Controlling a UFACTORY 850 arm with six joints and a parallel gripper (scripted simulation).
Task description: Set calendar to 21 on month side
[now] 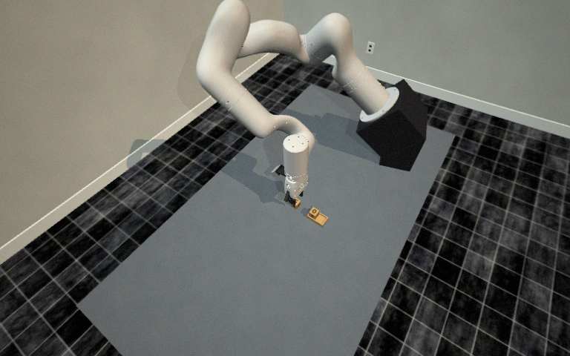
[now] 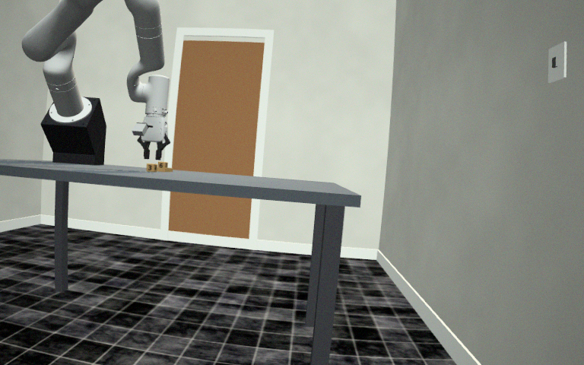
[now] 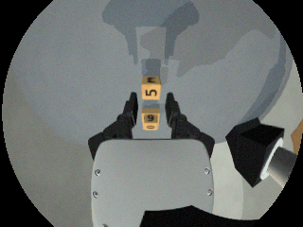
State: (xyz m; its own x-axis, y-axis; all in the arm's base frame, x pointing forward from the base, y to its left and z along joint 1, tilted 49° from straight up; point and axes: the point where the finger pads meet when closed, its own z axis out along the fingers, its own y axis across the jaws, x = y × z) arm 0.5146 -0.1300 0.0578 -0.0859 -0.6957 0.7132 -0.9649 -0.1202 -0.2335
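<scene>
A small orange tray [image 1: 318, 217] lies flat on the grey table. One orange cube [image 1: 312, 211] stands in its left end; in the exterior view this cube [image 2: 162, 165] shows a 6 on its side. A second cube [image 1: 296, 203] lies loose on the table just left of the tray; it shows a 3 in the exterior view [image 2: 150, 167] and a 5 in the wrist view [image 3: 151, 94]. My gripper [image 2: 153, 155] points straight down, half open and empty, a little above the loose cube. In the wrist view its fingers straddle the cube.
The arm's black base [image 1: 392, 125] stands at the far end of the table. The table's edges lie far from the tray on every side.
</scene>
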